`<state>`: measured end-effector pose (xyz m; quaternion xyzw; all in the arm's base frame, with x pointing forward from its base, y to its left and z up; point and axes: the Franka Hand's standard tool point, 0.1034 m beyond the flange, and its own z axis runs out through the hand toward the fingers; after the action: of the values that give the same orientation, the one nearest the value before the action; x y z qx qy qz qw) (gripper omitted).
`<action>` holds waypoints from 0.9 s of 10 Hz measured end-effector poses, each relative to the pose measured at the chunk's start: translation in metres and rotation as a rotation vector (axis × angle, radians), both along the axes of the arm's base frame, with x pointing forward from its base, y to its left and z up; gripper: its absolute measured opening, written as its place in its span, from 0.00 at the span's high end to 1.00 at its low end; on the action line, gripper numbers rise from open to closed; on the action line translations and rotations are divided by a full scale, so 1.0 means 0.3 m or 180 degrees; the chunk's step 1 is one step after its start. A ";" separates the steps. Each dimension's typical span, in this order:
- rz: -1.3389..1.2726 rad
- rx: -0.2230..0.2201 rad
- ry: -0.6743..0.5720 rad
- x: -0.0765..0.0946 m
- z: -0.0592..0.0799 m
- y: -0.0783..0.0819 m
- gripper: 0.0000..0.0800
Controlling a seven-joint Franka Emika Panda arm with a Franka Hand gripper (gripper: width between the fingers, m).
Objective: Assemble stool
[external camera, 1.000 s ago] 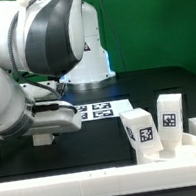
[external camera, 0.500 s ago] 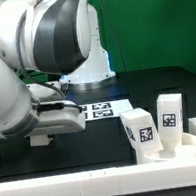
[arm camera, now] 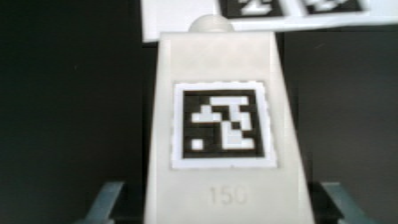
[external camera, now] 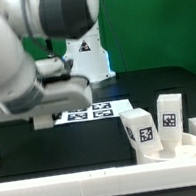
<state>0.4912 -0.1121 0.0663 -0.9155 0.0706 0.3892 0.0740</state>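
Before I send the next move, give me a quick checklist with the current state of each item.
1. Third leg sits between the fingers of the gripper: ok.
2. Fingers clamped tight on the third leg: ok.
3. Near leg and far leg standing on the seat: ok.
4. Free spot on the seat for another leg: cannot tell.
5. Marker board lying flat, away from the seat: ok.

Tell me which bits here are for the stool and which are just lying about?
For the stool: round seat; leaning leg and upright leg at it; third leg, close up in the wrist view.
Not part of it: marker board; white rail in front; black table.
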 end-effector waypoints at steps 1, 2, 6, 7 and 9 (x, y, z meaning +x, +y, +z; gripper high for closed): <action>0.0060 0.0003 -0.0105 0.039 0.059 0.041 0.58; 0.0159 0.0012 -0.0189 0.062 0.087 0.069 0.58; 0.0139 -0.0019 -0.0242 0.066 0.066 0.052 0.58; 0.0109 -0.0043 -0.0417 0.098 0.052 0.048 0.58; 0.0058 -0.0099 -0.0793 0.139 0.098 0.074 0.58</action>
<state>0.5330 -0.0899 0.0956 -0.9584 0.0585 0.2719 0.0645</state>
